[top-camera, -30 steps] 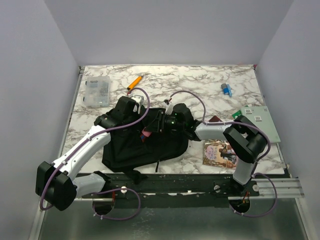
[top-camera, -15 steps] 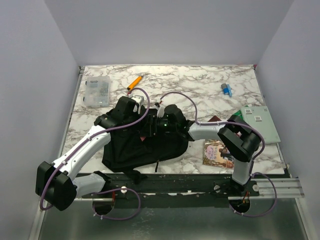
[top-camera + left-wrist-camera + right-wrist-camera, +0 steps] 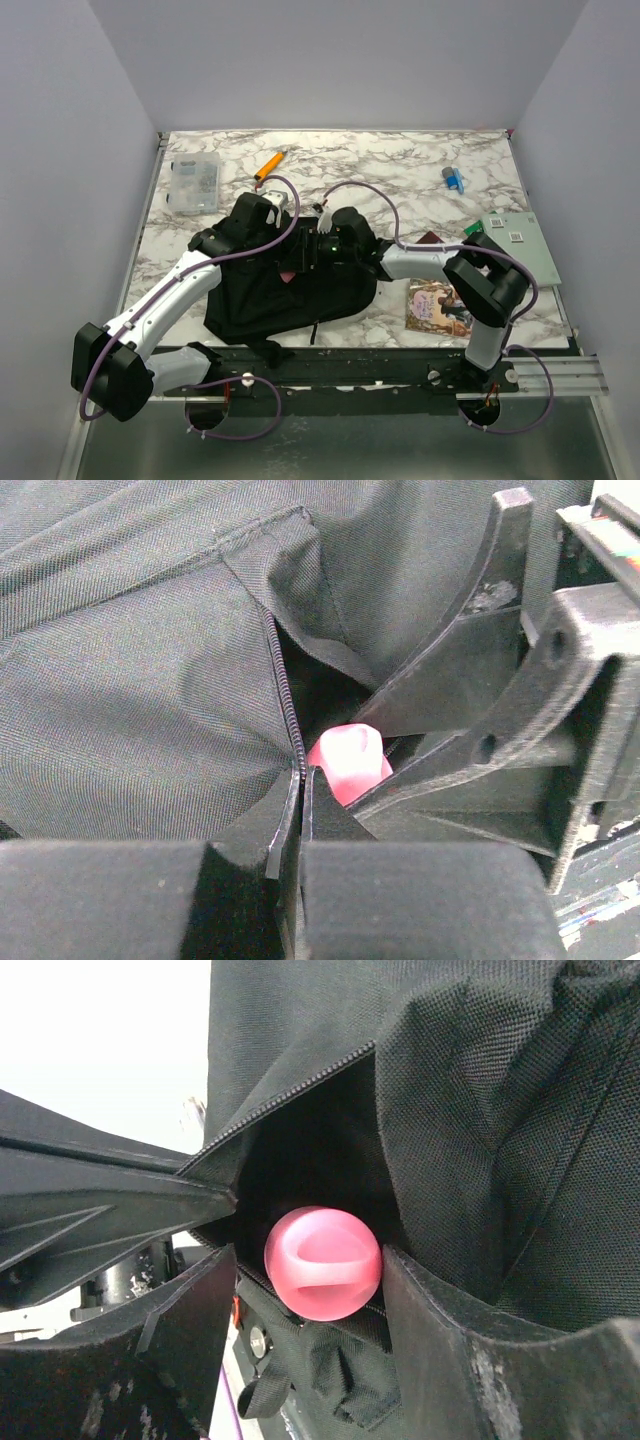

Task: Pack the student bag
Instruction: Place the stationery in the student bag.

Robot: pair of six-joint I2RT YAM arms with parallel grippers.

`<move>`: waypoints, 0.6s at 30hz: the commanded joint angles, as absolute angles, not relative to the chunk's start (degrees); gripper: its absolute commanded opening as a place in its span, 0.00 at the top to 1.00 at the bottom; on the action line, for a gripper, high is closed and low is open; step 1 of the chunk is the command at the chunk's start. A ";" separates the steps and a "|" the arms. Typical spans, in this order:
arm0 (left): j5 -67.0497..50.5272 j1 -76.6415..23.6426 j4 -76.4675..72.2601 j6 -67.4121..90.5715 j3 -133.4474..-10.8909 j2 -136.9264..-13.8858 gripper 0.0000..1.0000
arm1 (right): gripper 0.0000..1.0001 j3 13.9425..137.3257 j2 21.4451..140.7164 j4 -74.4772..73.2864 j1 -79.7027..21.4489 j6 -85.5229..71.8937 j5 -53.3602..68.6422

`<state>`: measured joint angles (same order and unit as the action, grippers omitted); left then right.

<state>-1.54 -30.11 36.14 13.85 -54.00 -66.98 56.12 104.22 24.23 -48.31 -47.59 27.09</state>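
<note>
Two end effectors meet at the mouth of the student bag, which lies flat on the marble bench, left of centre in the overhead view. My left end effector is closed, pinching the bag's zip edge. My right end effector has its jaws apart, wider than the pink ball that sits between them in the dark opening. Whether the ball touches a finger I cannot tell. Elsewhere on the bench are a clear plastic box and an orange marker at upper left, a small blue object at upper right, and a picture book at lower right.
</note>
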 commanded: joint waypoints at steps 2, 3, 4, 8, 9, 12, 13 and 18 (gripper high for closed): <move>-2.71 -30.32 33.75 13.40 -55.35 -66.09 1.00 | 0.38 59.44 107.83 20.76 -50.46 -45.60 28.61; -2.85 -30.33 33.78 13.41 -55.36 -66.19 1.00 | 0.38 59.65 107.84 19.86 -50.62 -44.67 28.35; -2.96 -30.32 33.84 13.28 -55.37 -66.10 1.00 | 0.37 59.66 107.72 18.95 -50.67 -44.00 28.10; -2.47 -30.32 33.75 13.36 -55.45 -66.15 1.00 | 0.26 59.91 104.71 13.93 -47.87 -41.64 26.16; -3.06 -30.32 33.76 13.31 -55.61 -66.14 1.00 | 0.22 58.86 103.17 15.14 -47.46 -41.45 25.75; -2.89 -30.32 33.60 13.58 -55.30 -66.05 1.00 | 0.18 60.40 102.26 12.89 -47.28 -40.55 25.13; -2.58 -30.33 33.57 13.45 -55.33 -66.33 1.00 | 0.18 60.72 102.79 13.39 -47.52 -41.33 26.31; -3.26 -30.32 33.79 13.47 -55.58 -66.72 1.00 | 0.30 57.91 103.87 17.33 -48.08 -43.67 26.70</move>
<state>-1.85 -30.11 36.07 13.85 -54.00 -67.09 58.85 103.50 17.37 -47.81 -43.35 26.70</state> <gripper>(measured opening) 0.012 0.787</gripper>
